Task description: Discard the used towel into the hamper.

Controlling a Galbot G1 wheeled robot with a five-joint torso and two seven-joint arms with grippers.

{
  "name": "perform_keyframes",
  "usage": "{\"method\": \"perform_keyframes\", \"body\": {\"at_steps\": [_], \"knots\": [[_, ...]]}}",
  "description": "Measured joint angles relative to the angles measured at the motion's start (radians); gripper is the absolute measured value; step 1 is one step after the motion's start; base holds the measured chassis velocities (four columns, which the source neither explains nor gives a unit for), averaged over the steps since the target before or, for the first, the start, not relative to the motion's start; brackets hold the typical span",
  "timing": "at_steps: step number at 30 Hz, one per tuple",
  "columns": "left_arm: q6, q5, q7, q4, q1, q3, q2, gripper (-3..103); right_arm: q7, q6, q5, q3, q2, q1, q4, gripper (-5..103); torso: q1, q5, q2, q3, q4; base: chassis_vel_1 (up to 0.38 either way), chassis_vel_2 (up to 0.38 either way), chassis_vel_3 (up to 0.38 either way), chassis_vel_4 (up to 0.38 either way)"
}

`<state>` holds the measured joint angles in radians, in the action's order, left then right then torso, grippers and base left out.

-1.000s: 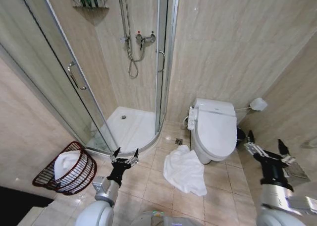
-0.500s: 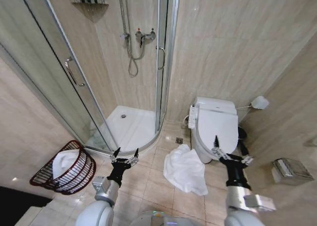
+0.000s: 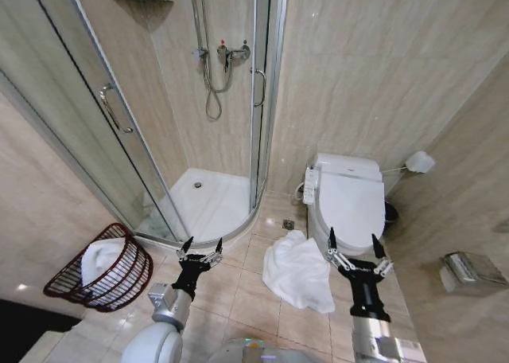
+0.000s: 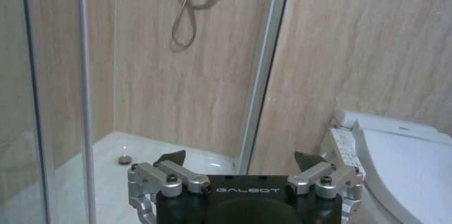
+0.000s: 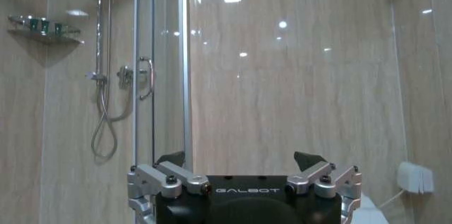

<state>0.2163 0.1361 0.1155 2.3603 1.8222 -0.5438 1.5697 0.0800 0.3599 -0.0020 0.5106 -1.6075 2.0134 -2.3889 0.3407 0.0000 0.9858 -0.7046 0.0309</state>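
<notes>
A crumpled white towel (image 3: 297, 271) lies on the tiled floor just in front of the toilet (image 3: 344, 203). The hamper (image 3: 102, 268), a dark reddish-brown wire basket, stands at the left by the shower door, and a white cloth lies inside it. My right gripper (image 3: 351, 247) is held up open and empty, just right of the towel and in front of the toilet bowl. My left gripper (image 3: 201, 247) is also raised and open, between the hamper and the towel. In the wrist views each gripper (image 4: 240, 159) (image 5: 240, 157) shows spread fingers with nothing between them.
A glass shower enclosure (image 3: 205, 124) with a white tray fills the left and centre. Tiled walls close in at the back and right. A tissue box (image 3: 468, 269) hangs on the right wall, and a dark bin (image 3: 388, 214) stands beside the toilet.
My right arm has swung left from the right wall to just beside the towel. The left arm has stayed put. The head view has shifted slightly.
</notes>
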Motion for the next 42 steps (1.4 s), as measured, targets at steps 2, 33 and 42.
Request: {"method": "perform_keyframes", "body": {"at_steps": [2, 33, 42], "knots": [[0.0, 0.0, 0.0, 0.0, 0.0, 0.0, 0.0, 100, -0.002, 0.011, 0.004, 0.002, 0.0, 0.003, 0.012, 100, -0.002, -0.0001, -0.004, 0.002, 0.0001, 0.0, 0.0, 0.0, 0.0], [0.0, 0.0, 0.0, 0.0, 0.0, 0.0, 0.0, 100, -0.059, 0.163, 0.226, 0.082, 0.016, -0.041, 0.198, 100, -0.068, 0.0001, -0.155, 0.087, 0.0, 0.0, 0.0, 0.0, 0.0], [0.0, 0.0, 0.0, 0.0, 0.0, 0.0, 0.0, 100, -0.066, 0.177, 0.21, 0.086, 0.009, -0.04, 0.188, 100, -0.082, 0.0, -0.191, 0.108, 0.0, 0.0, 0.0, 0.0, 0.0]]}}
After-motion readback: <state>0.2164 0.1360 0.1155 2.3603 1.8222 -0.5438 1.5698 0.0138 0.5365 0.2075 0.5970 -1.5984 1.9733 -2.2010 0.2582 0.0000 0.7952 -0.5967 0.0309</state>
